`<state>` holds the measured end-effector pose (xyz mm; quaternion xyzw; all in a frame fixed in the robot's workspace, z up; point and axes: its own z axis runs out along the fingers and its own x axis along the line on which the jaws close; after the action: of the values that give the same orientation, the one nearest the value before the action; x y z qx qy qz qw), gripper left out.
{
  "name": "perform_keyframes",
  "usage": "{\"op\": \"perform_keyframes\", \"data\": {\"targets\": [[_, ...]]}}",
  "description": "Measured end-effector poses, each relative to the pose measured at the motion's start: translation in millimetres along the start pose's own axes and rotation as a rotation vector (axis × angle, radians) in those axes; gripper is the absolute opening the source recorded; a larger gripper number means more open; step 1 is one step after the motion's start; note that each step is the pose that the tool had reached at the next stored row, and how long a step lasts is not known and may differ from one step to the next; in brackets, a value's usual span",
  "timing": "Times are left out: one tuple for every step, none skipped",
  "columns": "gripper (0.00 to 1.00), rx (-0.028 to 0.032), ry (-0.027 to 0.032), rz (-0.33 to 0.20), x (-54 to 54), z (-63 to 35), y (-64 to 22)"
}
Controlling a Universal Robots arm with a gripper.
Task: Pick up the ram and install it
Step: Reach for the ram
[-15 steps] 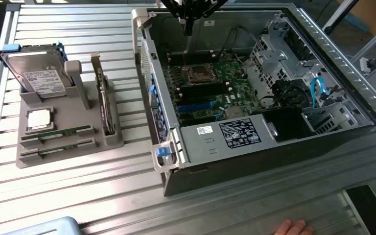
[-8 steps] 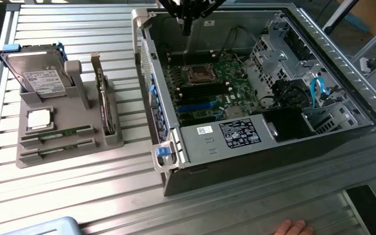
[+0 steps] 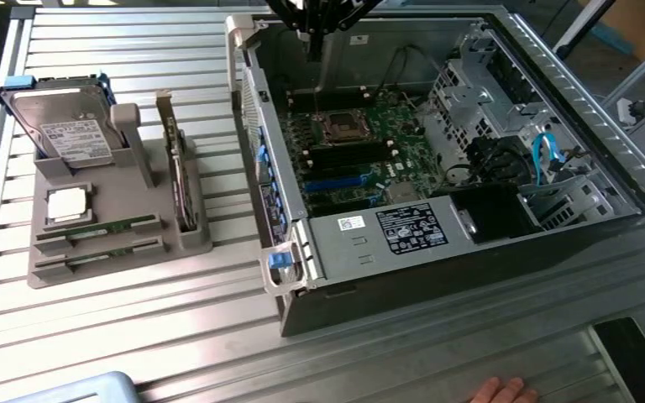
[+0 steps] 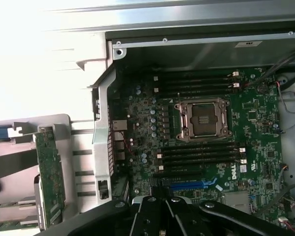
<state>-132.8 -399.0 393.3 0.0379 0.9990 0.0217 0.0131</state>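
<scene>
Two ram sticks, thin and green, lie flat in the front slots of a grey holder (image 3: 48,252) at the exterior view's left: one ram (image 3: 101,228) and a second ram (image 3: 97,257) just in front of it. My gripper (image 3: 315,46) hangs over the back wall of the open computer case (image 3: 412,277), far from the holder. Seen from the wrist, the gripper (image 4: 163,204) has its black fingers shut together with nothing between them, above the motherboard (image 4: 255,113). Empty black memory slots (image 4: 201,152) flank the bare processor socket (image 4: 202,119).
The holder also carries a silver hard drive (image 3: 67,134), an upright expansion card (image 3: 175,168) and a small square chip (image 3: 67,204). The case has a power supply box (image 3: 401,231) and blue cables (image 3: 543,155). A person's hand (image 3: 502,391) rests at the table's near edge.
</scene>
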Motion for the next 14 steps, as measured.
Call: {"op": "perform_keyframes", "data": {"targets": [[0.11, 0.0000, 0.0000, 0.000, 0.6, 0.0, 0.0], [0.11, -0.0001, 0.0000, 0.000, 1.2, 0.0, -0.1], [0.11, 0.0000, -0.0001, 0.000, 2.1, 0.0, -0.1], [0.11, 0.0000, 0.0000, 0.000, 2.7, -0.1, -0.2], [0.11, -0.0001, -0.0001, 0.000, 3.4, -0.1, -0.3], [0.11, 0.0000, 0.0000, 0.000, 4.2, -0.1, -0.3], [0.11, 0.0000, 0.0000, 0.000, 5.1, -0.1, -0.4], [0.11, 0.0000, 0.0000, 0.000, 6.0, -0.2, -0.5], [0.11, 0.0000, 0.0000, 0.000, 6.9, -0.2, -0.5], [0.11, 0.0000, 0.0000, 0.000, 7.7, -0.2, -0.6], [0.11, 0.0000, 0.0000, 0.000, 9.0, -0.3, -0.6], [0.11, 0.0001, 0.0000, 0.000, 9.9, -0.3, -0.7], [0.11, 0.0000, 0.0000, 0.000, 11.3, -0.3, -0.8], [0.11, 0.0000, 0.0000, 0.000, 12.4, -0.4, -0.9]]}}
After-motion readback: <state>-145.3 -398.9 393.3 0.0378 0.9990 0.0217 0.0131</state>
